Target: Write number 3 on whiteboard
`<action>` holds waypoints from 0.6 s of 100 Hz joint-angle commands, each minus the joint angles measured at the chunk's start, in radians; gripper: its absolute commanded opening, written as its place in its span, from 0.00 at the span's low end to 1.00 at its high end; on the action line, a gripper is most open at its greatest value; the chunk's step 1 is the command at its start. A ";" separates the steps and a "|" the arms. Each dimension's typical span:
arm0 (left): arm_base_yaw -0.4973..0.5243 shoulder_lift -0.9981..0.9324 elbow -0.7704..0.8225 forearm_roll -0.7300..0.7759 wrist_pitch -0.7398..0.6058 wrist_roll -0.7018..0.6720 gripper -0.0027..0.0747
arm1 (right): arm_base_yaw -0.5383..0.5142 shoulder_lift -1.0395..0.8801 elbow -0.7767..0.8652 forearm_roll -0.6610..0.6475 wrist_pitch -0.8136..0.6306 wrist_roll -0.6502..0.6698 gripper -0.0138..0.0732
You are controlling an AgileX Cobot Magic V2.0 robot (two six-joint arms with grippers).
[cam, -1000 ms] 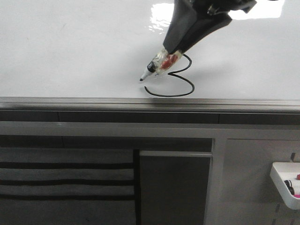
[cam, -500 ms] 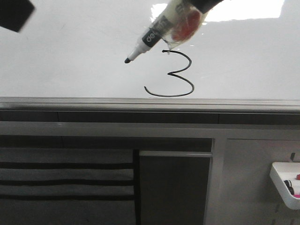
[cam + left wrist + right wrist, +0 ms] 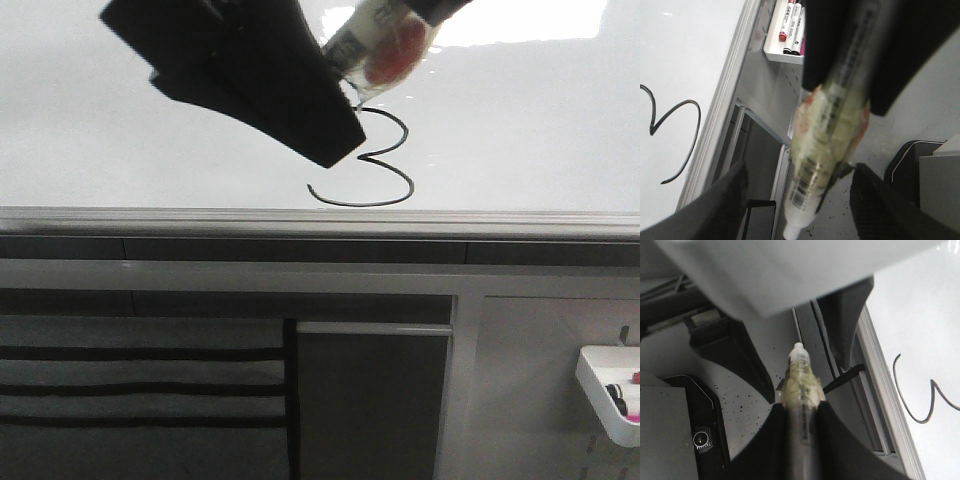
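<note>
1. While held off the glossy white whiteboard (image 3: pixel 120 150), the slim, light, rigid taped marker pen (image 3: pixel 801 385) sits clamped at mid-barrel in the right gripper (image 3: pixel 801 412).
2. Black hand-drawn number 3 (image 3: pixel 375 160): on the whiteboard's near edge; wet ink smudges.
3. Left gripper (image 3: pixel 800 210): wide apart around the pen tip.

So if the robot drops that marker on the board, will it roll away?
Probably it would roll: the marker has a round, smooth barrel and the whiteboard looks glossy. The lumpy tape wrapped round it might slow it. It looks stiff and light, so it likely wouldn't bend.
</note>
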 commanded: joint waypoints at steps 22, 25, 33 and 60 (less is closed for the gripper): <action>-0.008 -0.027 -0.039 -0.035 -0.029 0.004 0.35 | -0.001 -0.021 -0.023 0.019 -0.048 -0.013 0.15; -0.008 -0.027 -0.039 -0.035 -0.029 0.004 0.32 | -0.001 -0.021 -0.023 0.019 -0.048 -0.013 0.15; -0.008 -0.027 -0.039 -0.035 -0.029 0.004 0.26 | -0.001 -0.021 -0.023 0.019 -0.048 -0.013 0.15; -0.008 -0.027 -0.039 -0.035 -0.029 0.004 0.12 | -0.001 -0.021 -0.023 0.019 -0.043 -0.013 0.15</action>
